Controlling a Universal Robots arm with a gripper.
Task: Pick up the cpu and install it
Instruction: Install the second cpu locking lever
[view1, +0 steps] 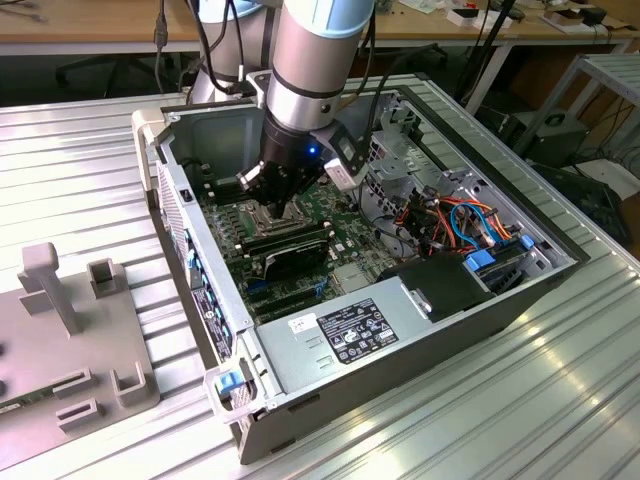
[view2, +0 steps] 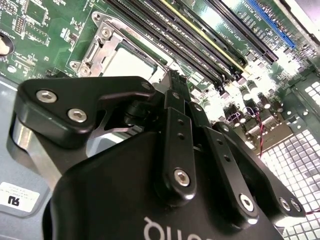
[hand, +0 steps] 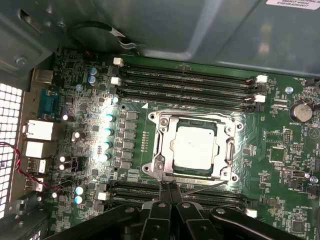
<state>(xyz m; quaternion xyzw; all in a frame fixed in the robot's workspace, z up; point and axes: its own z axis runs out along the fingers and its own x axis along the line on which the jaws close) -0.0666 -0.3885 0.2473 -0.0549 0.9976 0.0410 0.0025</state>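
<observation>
- The hand (hand: 168, 186) hangs low inside the open computer case (view1: 420, 330), just above the green board (hand: 280, 150).
- In the first wrist view its two fingertips (hand: 164, 189) are pressed together with nothing between them, so the hand is closed and empty. They sit at the edge of the socket frame (hand: 156, 150), between it and a bank of black memory slots (hand: 150, 192).
- The cpu (hand: 194, 146) lies flat in that socket frame, its dull silver top facing up and in plain sight. The frame's metal border surrounds it on all sides.
- In the second wrist view the cpu (view2: 127, 62) shows as a pale square beyond the hand's black links (view2: 175, 150), with long memory slots (view2: 200, 35) running beside it.
- More memory slots (hand: 190, 80) lie on the far side of the socket from the fingertips.
- In the exterior view the arm (view1: 315, 60) reaches down into the case, which lies on its side on a ribbed metal desk (view1: 560, 400). A grey fixture plate (view1: 70, 330) sits on the desk at the exterior view's left.
</observation>
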